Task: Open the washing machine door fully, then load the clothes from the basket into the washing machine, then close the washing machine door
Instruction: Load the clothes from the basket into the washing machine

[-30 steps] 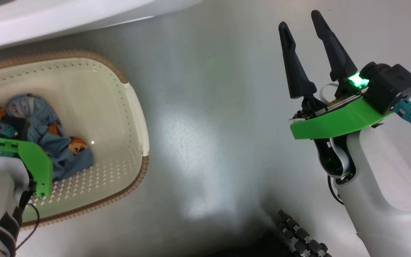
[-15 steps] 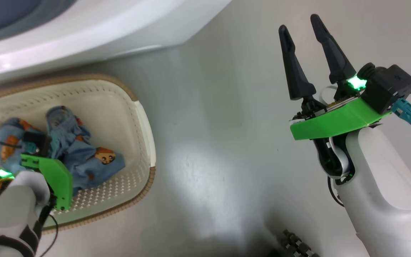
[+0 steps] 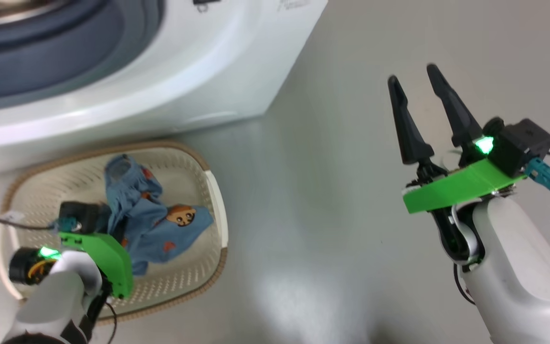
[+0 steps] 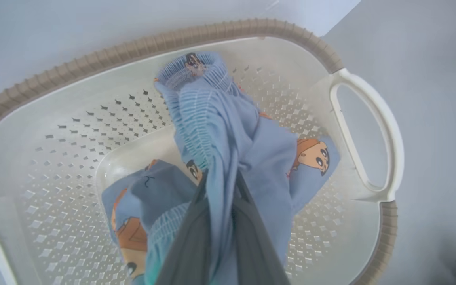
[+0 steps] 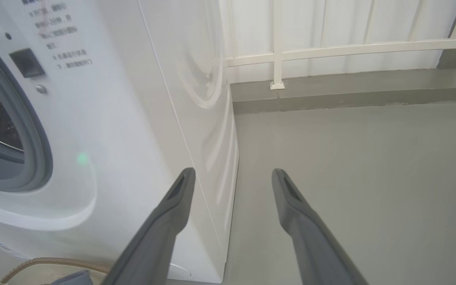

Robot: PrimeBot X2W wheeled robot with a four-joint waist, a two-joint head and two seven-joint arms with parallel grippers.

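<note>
- Left end effector: fingers nearly closed, pinching a fold of the clothes. The light blue cloth passes between both fingers.
- Clothes: the gripped garment stretches away from the fingertips. The remainder hangs above the bottom of the basket, directly beneath this end effector.
- Basket: stands on the floor, just beside the front of the washing machine.
- Right end effector: fingers spread wide, holding nothing, over bare floor, well apart from basket and clothes.

White forearm, green bracket, black end effector
</note>
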